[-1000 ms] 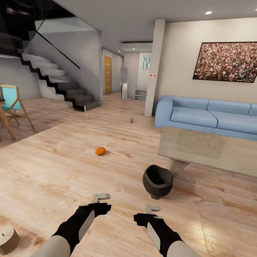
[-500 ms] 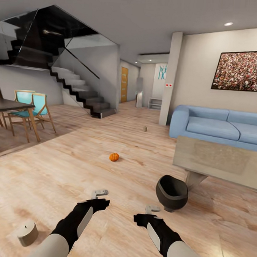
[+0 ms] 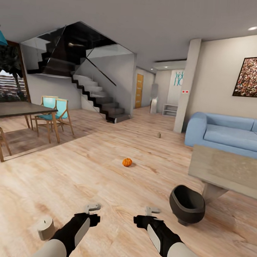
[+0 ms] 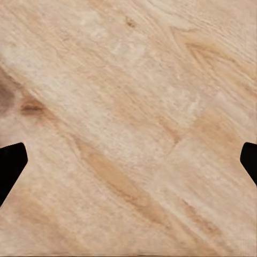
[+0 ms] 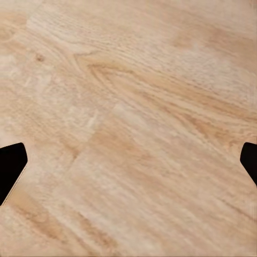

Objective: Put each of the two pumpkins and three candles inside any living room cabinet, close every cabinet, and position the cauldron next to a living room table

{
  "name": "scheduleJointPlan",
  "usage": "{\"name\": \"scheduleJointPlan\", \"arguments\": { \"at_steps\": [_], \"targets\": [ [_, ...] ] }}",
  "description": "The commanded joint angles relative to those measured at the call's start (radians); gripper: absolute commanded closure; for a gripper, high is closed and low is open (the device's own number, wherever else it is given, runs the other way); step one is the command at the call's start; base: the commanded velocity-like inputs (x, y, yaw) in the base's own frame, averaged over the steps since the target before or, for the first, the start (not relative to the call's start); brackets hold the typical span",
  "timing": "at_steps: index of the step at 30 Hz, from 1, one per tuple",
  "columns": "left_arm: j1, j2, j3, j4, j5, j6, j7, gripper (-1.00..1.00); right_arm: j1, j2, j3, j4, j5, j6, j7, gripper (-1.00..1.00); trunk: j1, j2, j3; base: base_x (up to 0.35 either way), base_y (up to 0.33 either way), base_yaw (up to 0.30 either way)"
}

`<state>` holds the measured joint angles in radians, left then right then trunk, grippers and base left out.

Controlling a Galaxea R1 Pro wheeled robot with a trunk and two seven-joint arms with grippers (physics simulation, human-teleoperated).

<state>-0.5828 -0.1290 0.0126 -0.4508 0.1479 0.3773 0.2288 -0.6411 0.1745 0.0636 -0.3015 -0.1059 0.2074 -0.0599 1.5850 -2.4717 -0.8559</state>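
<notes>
Hanging low over the floor (image 3: 84, 171), the left hand (image 3: 92, 207) and right hand (image 3: 152, 211) are wide and empty. Nearby lie a candle (image 3: 45, 228) and the cauldron (image 3: 187, 204); farther, a pumpkin (image 3: 127, 162). The robot seems to be searching; next it must approach and grasp one.

1. Pumpkin (image 3: 127, 162): bright orange.
2. Cauldron (image 3: 187, 204): matte black, grey rim band.
3. Floor (image 3: 84, 167): pale wood-grain planks.
4. Sofa (image 3: 227, 135): light blue.
5. Chairs (image 3: 55, 110): turquoise seats, tan frames.
6. Candle (image 3: 45, 228): beige.
7. Staircase (image 3: 96, 100): black and white.
</notes>
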Motion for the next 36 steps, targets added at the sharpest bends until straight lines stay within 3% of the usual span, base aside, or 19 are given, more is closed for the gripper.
{"name": "scheduleJointPlan", "arguments": {
  "at_steps": [1,4,7,13,21,23,36],
  "targets": [
    [0.000,0.000,0.012,0.017,0.011,-0.023,0.006,-1.00,0.000,0.000,0.006,0.000,-0.011,0.004,-0.006,-1.00,-0.004,0.007,0.001,0.000,0.000,0.256],
    [0.000,0.001,0.028,0.109,0.011,-0.137,0.008,-1.00,0.001,0.000,0.006,0.002,-0.011,-0.003,-0.005,-1.00,-0.016,0.028,0.008,0.000,0.000,0.241],
    [0.001,0.002,0.031,0.142,0.010,-0.169,0.009,-1.00,0.001,0.000,0.007,0.003,-0.010,-0.011,-0.005,-1.00,-0.027,0.049,0.015,0.000,0.000,0.233],
    [0.000,0.003,0.032,0.154,0.017,-0.180,0.010,-1.00,0.001,0.000,0.007,0.005,-0.009,-0.024,0.000,-1.00,-0.050,0.091,0.031,0.000,0.000,0.097],
    [0.001,0.015,0.032,0.155,0.150,-0.180,0.010,-1.00,0.007,0.000,0.007,0.007,-0.005,-0.043,0.003,-1.00,-0.081,0.147,0.056,0.000,0.000,0.005],
    [0.001,0.017,0.032,0.155,0.165,-0.180,0.010,-1.00,0.007,0.000,0.007,0.006,-0.005,-0.044,0.003,-1.00,-0.089,0.161,0.062,0.000,0.000,0.000],
    [0.001,0.019,0.030,0.155,0.191,-0.185,0.009,-1.00,0.008,0.000,0.008,0.005,-0.005,-0.046,-0.001,-1.00,-0.138,0.252,0.103,0.000,0.000,0.023]
  ]
}}
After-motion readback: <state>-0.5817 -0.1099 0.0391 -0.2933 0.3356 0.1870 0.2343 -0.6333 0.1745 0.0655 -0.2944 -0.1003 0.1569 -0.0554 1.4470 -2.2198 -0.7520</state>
